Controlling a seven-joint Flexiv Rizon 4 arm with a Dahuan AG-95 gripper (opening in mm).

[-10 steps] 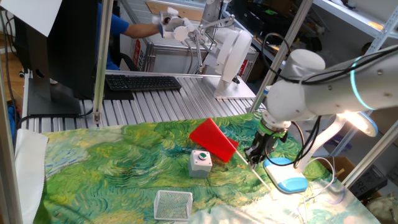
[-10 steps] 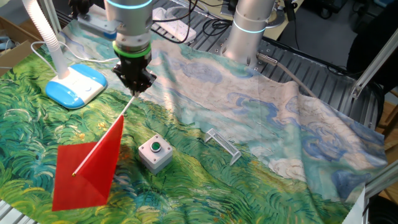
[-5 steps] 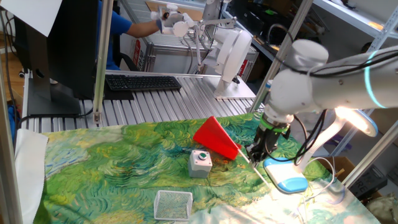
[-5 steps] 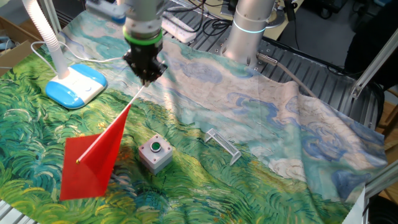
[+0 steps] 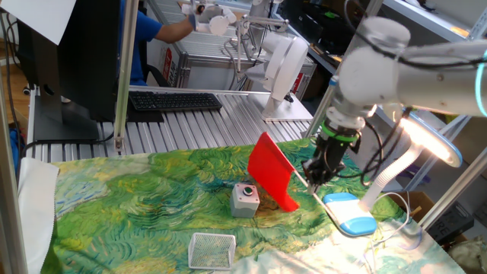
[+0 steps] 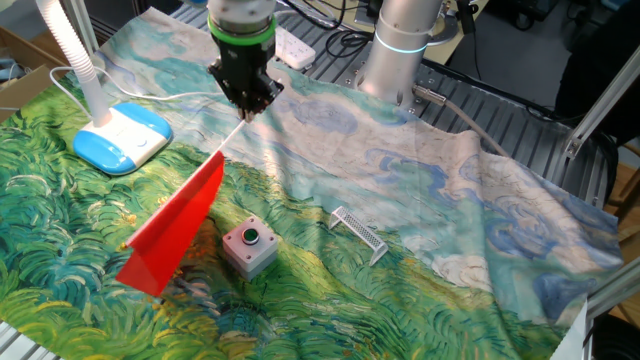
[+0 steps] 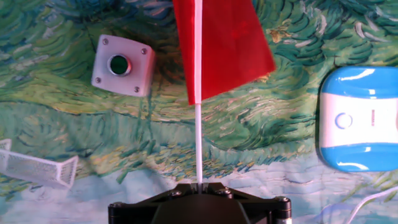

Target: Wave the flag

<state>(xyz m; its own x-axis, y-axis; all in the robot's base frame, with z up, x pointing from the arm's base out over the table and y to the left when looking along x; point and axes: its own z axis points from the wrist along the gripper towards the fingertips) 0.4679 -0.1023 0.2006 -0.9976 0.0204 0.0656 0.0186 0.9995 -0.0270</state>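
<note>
Gripping partway along the thin pale stick, the claw [image 6: 247, 103] was clamped on the small red triangular cloth flag [image 6: 175, 229]. Pennant hung lower left of the claw, above the painted-cloth desk [image 6: 450, 230], beside the grey button box [image 6: 250, 246].

Bright, even light; lamp head [image 5: 435, 144] glares (blown white); flag [image 6: 178, 225] casts soft shadow; frames sharp.

The claw [image 6: 248, 108] has risen and moved away from the blue-and-white lamp base [image 6: 123, 137], swinging the flag [image 6: 176, 230] toward the button box [image 6: 249, 246].
</note>
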